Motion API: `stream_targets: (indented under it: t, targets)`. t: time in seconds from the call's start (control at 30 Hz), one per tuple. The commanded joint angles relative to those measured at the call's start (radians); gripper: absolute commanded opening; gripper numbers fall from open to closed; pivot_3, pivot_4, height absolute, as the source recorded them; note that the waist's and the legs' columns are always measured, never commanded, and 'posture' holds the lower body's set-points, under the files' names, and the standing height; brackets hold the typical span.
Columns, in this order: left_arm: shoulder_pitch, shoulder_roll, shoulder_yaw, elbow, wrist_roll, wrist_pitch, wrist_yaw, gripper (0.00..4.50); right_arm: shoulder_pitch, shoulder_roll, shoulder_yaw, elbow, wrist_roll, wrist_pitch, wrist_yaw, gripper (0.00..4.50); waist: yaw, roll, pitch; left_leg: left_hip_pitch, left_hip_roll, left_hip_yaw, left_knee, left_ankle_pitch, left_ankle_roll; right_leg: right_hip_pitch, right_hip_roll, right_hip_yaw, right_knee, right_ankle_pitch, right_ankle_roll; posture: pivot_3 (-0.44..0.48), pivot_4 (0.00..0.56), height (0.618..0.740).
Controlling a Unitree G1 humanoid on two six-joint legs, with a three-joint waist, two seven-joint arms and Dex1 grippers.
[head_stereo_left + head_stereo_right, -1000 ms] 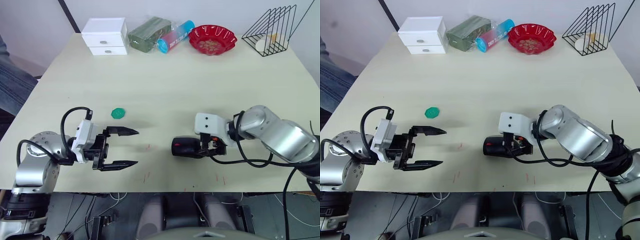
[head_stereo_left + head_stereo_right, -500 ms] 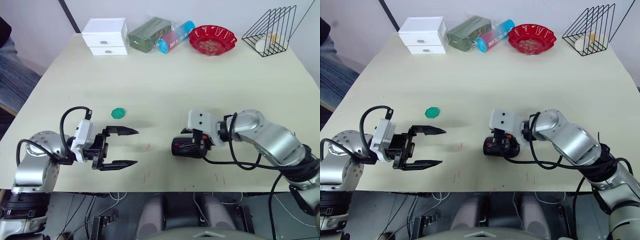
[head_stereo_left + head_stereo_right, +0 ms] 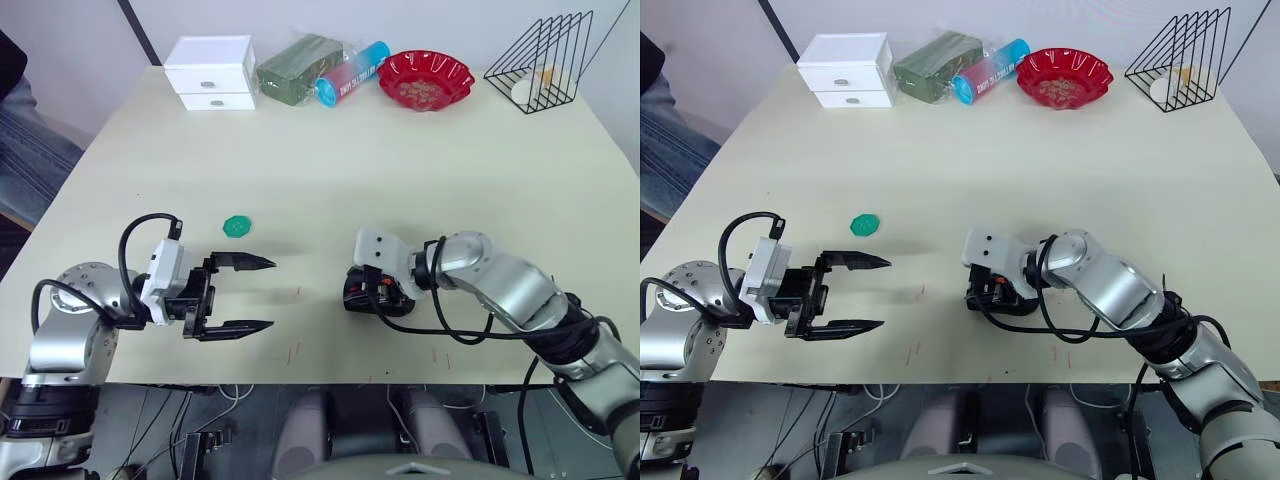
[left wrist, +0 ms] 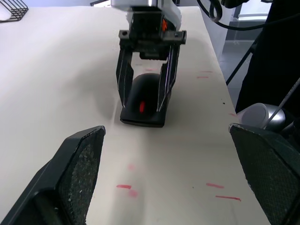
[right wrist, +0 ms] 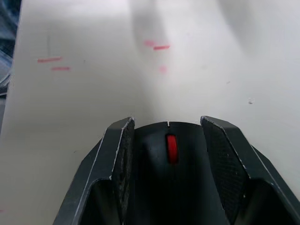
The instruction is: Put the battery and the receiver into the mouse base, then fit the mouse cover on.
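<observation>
The black mouse (image 4: pixel 143 101) lies near the table's front edge, right of centre, glossy and arched, with a red wheel on top. The seam between mouse cover and mouse base is not visible. My right gripper (image 5: pixel 168 123) straddles the mouse from the right. Its fingers (image 4: pixel 123 84) press against both sides, shut on the mouse. My left gripper (image 3: pixel 272 294) hovers open some way to the left of the mouse, pointing at it with nothing between its fingers. The battery and the receiver are hidden or out of view.
A flat green disc (image 3: pixel 236 227) lies just beyond the left gripper. Along the back edge stand a white drawer box (image 3: pixel 210 72), a green packet (image 3: pixel 298 66), a blue tube (image 3: pixel 352 72), a red bowl (image 3: pixel 425 78) and a wire rack (image 3: pixel 545 58). A person's leg (image 3: pixel 25 120) is at the left.
My right gripper has slid left from beside the mouse until its fingers flank the mouse. The mouse and the left gripper have stayed put.
</observation>
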Motion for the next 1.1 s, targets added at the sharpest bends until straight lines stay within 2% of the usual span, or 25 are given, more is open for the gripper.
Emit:
stream_targets:
  t: [0.03,0.23,0.4,0.6,0.83,0.97,1.1]
  targets:
    - [-0.003,0.015,0.016,-0.006,-0.004,-0.010,-0.014,4.50,-0.023,-0.005,0.020,0.009,-0.031,-0.004,0.004,2.36,0.000,0.000,0.000,0.000,0.000,0.000,0.000,0.000,0.000,0.000,0.000,0.000,0.000,0.000,0.000,0.000,0.150,0.740]
    - [-0.010,0.014,0.012,-0.003,-0.001,-0.009,-0.010,4.50,-0.029,-0.041,0.093,0.041,-0.050,0.087,0.035,2.36,0.002,0.000,0.000,0.000,0.000,-0.001,0.000,0.000,0.000,0.000,0.000,0.000,0.000,0.000,0.000,0.000,0.150,0.740]
    - [-0.013,0.013,0.011,0.001,0.001,-0.010,-0.008,4.50,-0.020,-0.040,0.086,0.054,-0.063,0.072,0.024,2.36,0.007,-0.001,-0.001,0.000,-0.001,-0.002,0.000,0.000,-0.001,0.002,-0.001,-0.002,0.000,0.000,0.000,0.000,0.150,0.740]
    - [-0.011,0.010,0.012,-0.002,0.000,-0.010,-0.007,4.50,0.014,0.011,-0.047,0.017,-0.005,-0.039,0.030,2.36,0.004,-0.001,-0.001,0.000,-0.001,-0.003,0.000,0.001,-0.001,0.002,0.000,-0.002,0.000,0.000,0.000,0.000,0.150,0.740]
    - [-0.015,0.008,0.008,-0.004,0.001,-0.009,-0.008,4.50,0.053,0.011,-0.153,-0.022,0.060,-0.079,0.054,2.36,0.001,-0.001,-0.001,0.000,-0.001,-0.003,0.000,0.001,-0.001,0.002,0.000,-0.002,0.000,0.000,0.000,0.000,0.150,0.740]
    - [-0.033,0.006,-0.001,0.006,0.003,-0.009,-0.014,4.50,0.130,0.033,-0.286,-0.033,0.157,-0.173,0.092,2.36,0.004,-0.001,-0.001,0.000,-0.001,-0.004,0.000,0.001,-0.001,0.002,0.000,-0.002,0.000,0.000,0.000,0.000,0.150,0.740]
    - [-0.041,0.005,-0.005,0.015,0.005,-0.010,-0.021,4.50,0.224,-0.008,-0.354,-0.046,0.192,-0.255,0.137,2.36,0.003,-0.001,-0.001,0.000,-0.001,-0.003,0.000,0.001,-0.001,0.002,0.000,-0.002,0.000,0.000,0.000,0.000,0.150,0.740]
